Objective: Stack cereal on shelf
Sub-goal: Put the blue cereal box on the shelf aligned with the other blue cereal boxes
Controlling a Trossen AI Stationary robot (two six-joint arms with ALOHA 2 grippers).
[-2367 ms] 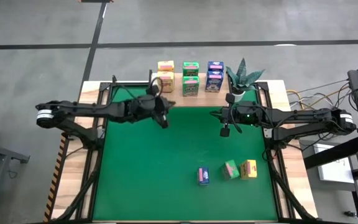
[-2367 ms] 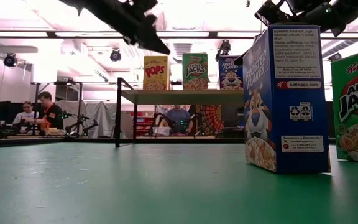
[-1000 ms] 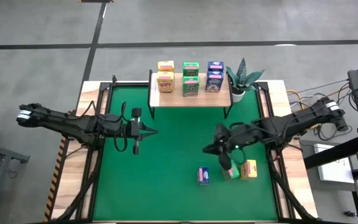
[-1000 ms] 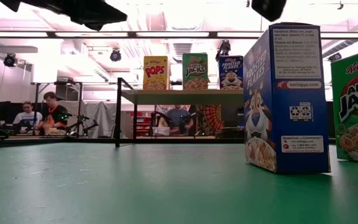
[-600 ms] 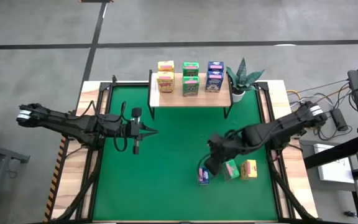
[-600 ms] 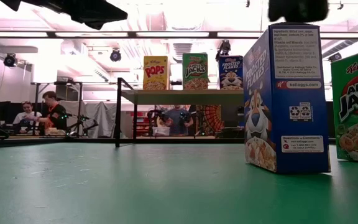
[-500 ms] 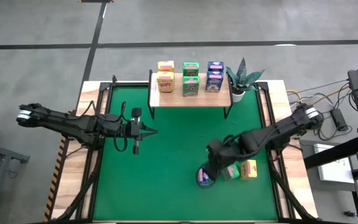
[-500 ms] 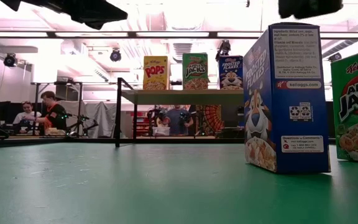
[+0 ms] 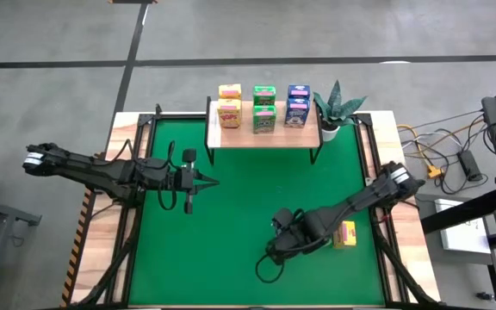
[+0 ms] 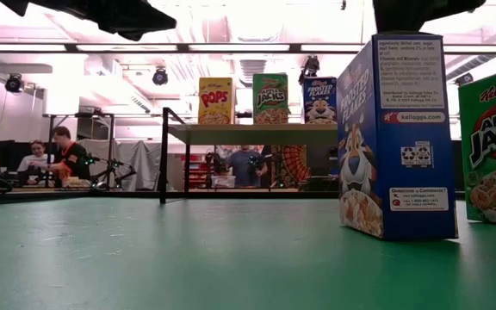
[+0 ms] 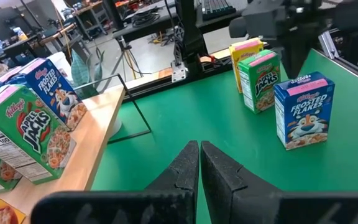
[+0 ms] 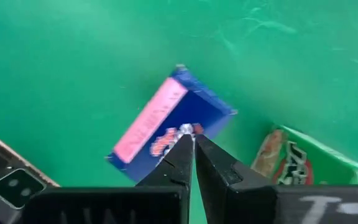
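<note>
Over the green mat's 5 o'clock corner, the right gripper (image 12: 193, 142) hangs directly above a blue cereal box (image 12: 173, 121), its two fingers pressed together and gripping nothing. That box stands upright on the mat with a green cereal box (image 11: 259, 81) just beside it toward 3 o'clock and a yellow cereal box (image 9: 346, 234) just beyond that. Six more boxes already sit on the shelf (image 9: 304, 135) at the table's 12 o'clock edge, a potted plant (image 9: 337, 107) beside it at about 1 o'clock. The left gripper (image 11: 199, 151), also shut and empty, waits at about 9 o'clock, pointing across the mat.

The blue box looks like thin printed cardboard: light, likely part hollow, easy to dent and quick to tip if nudged from above. Its glossy faces may slip. A sound hold would seem to be across the two broad faces near the top, squeezed gently, for which the fingers must first part.
</note>
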